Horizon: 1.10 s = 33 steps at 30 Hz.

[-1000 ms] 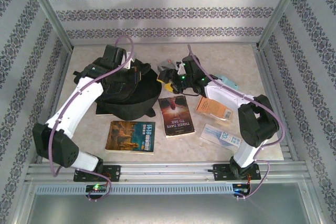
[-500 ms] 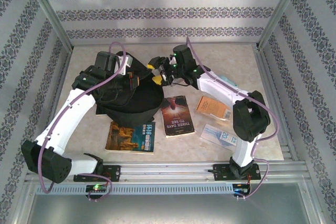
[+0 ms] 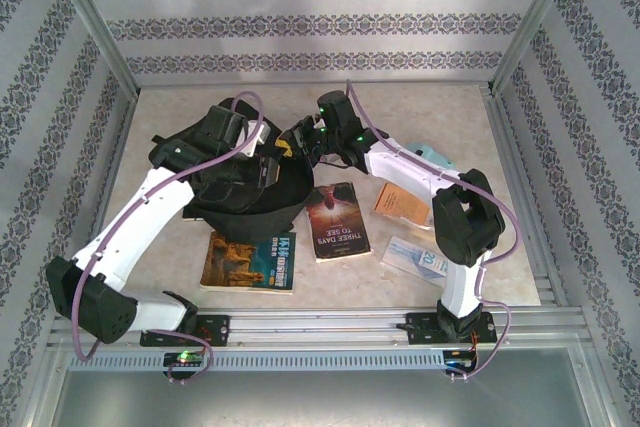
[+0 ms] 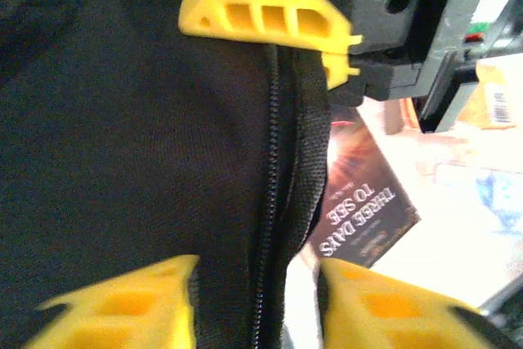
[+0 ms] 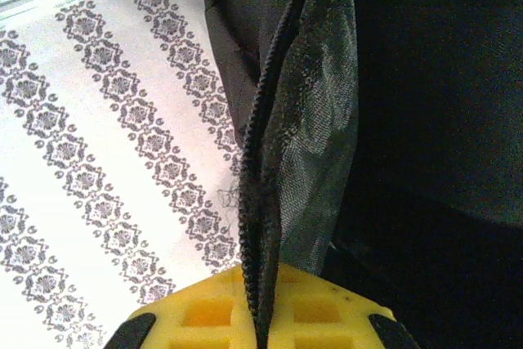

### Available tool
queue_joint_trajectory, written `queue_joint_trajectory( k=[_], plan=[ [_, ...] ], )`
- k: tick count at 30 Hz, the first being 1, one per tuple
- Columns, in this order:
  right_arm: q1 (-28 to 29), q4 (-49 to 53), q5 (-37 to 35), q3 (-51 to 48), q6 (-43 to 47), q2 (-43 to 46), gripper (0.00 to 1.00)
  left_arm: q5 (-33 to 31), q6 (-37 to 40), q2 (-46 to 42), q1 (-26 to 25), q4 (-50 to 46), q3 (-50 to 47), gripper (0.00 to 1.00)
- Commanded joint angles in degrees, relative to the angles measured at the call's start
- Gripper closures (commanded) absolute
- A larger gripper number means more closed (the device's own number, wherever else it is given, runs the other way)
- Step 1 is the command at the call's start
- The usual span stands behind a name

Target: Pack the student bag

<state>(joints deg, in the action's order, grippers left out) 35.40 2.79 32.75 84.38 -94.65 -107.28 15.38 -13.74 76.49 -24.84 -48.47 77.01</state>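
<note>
**Both claws on the bag's zip**

The large black soft fabric student bag (image 3: 245, 202) lies centre-left in the top view. The right claw (image 5: 260, 316) clamps its zip (image 5: 253, 161). The left claw (image 4: 257, 300), half-wide, straddles that zip, which runs up-frame towards the right claw.

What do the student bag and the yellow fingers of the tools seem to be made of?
Student bag: matte black woven fabric, probably nylon or polyester; the weave and a coil zip show. Yellow fingers: hard matte plastic, it seems, moulded with hollow ribbed cells.
</note>
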Motion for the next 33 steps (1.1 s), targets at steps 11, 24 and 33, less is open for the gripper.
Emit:
queue_joint_trajectory(
  k=[11,24,33],
  plan=[
    [1.3,-0.3,-1.2,0.4,-1.8,4.2,1.0,-23.0,5.2,5.9,-8.1,-5.4,7.1,0.31],
    [0.8,-1.7,-0.6,0.8,-0.2,2.5,1.0,-22.8,8.5,4.5,-8.3,-0.9,3.7,1.0],
    [-0.7,9.7,-0.1,8.4,20.2,1.6,0.48,-15.4,1.4,5.3,-1.4,1.1,7.8,1.0]
  ],
)
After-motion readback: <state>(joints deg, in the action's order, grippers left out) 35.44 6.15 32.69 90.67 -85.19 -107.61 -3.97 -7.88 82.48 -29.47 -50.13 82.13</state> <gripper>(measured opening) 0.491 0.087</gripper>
